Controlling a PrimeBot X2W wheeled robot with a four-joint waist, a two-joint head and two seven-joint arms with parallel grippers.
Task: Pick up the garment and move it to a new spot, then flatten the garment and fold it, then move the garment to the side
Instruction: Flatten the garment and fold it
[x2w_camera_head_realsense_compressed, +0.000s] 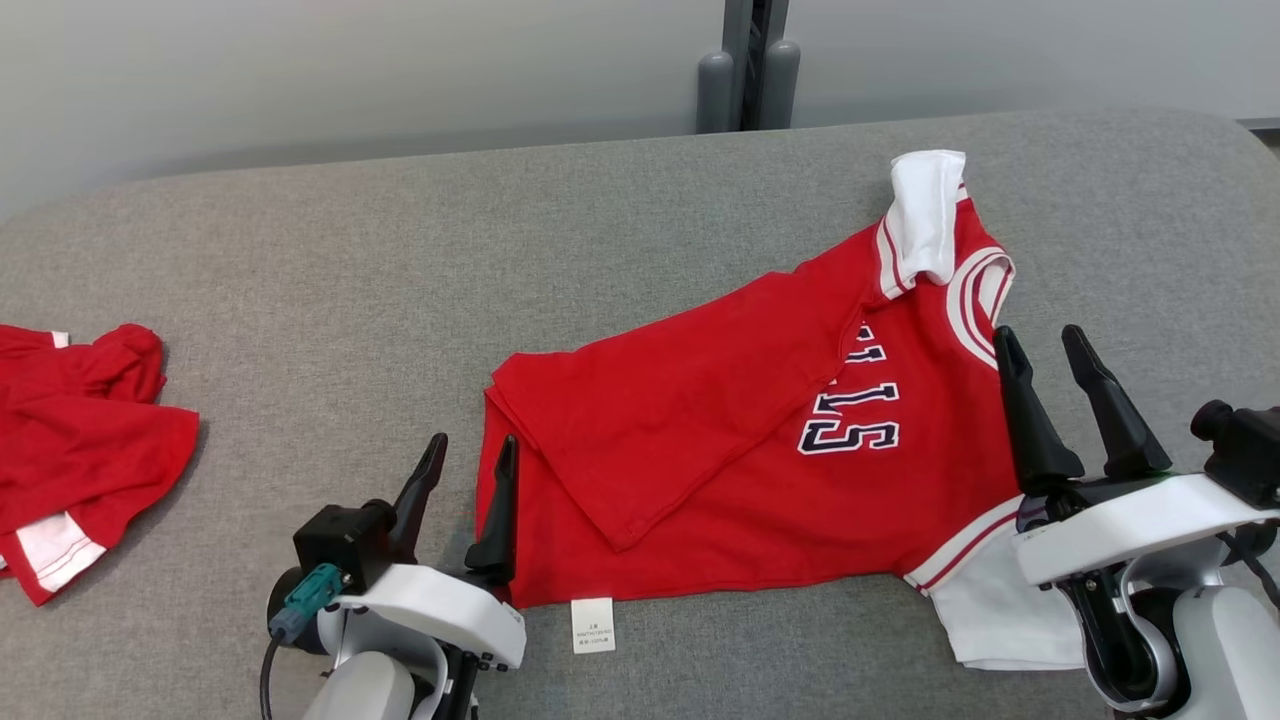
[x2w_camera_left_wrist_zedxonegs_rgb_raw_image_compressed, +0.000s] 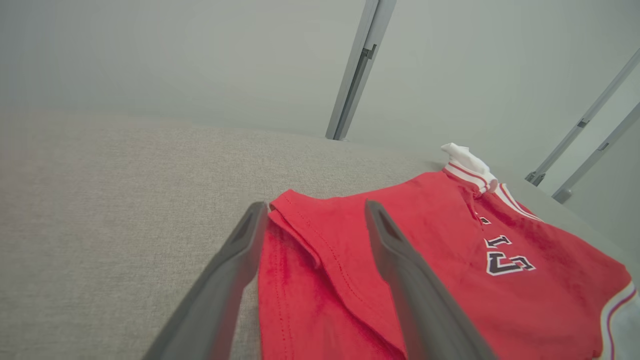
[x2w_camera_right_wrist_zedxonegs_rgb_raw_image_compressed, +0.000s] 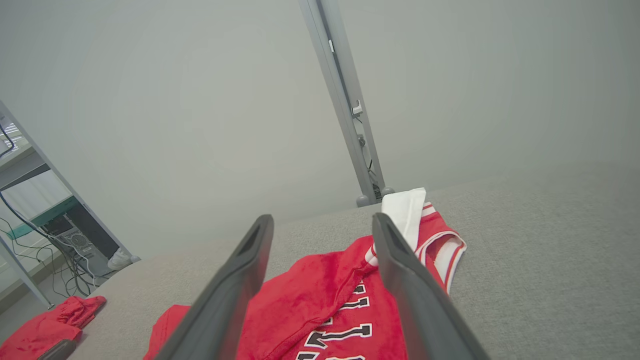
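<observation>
From the head view, the red jersey (x2w_camera_head_realsense_compressed: 720, 440) lies spread across the middle and right of a grey upholstered surface (x2w_camera_head_realsense_compressed: 350, 260), hem towards the left and collar towards the right. Its far half is folded over the front, leaving a slanted crease. One white sleeve (x2w_camera_head_realsense_compressed: 925, 215) points at the rounded back edge, and a small white label (x2w_camera_head_realsense_compressed: 592, 625) sticks out at the near edge. There is a broad stretch of bare cloth to the left of it, then a second red garment (x2w_camera_head_realsense_compressed: 80, 440) crumpled at the left border. The left gripper (x2w_camera_head_realsense_compressed: 475, 445) stands at the jersey's hem with its fingers parted and nothing between them. The right gripper (x2w_camera_head_realsense_compressed: 1040, 335) stands near the collar, equally spread and empty.

In the left wrist view, the left gripper (x2w_camera_left_wrist_zedxonegs_rgb_raw_image_compressed: 315, 206) has its dark tapered fingers wide apart on either side of the folded corner of the jersey (x2w_camera_left_wrist_zedxonegs_rgb_raw_image_compressed: 450, 260), closed on nothing. The fabric looks soft and napped, with a stitched hem. Open grey weave (x2w_camera_left_wrist_zedxonegs_rgb_raw_image_compressed: 100, 190) runs off to the left.

In the right wrist view, the right gripper (x2w_camera_right_wrist_zedxonegs_rgb_raw_image_compressed: 322, 219) is open over the lettered chest of the jersey (x2w_camera_right_wrist_zedxonegs_rgb_raw_image_compressed: 320, 295). Bare surface (x2w_camera_right_wrist_zedxonegs_rgb_raw_image_compressed: 550, 250) lies to the right, and a grey metal post (x2w_camera_right_wrist_zedxonegs_rgb_raw_image_compressed: 345, 110) rises behind.
</observation>
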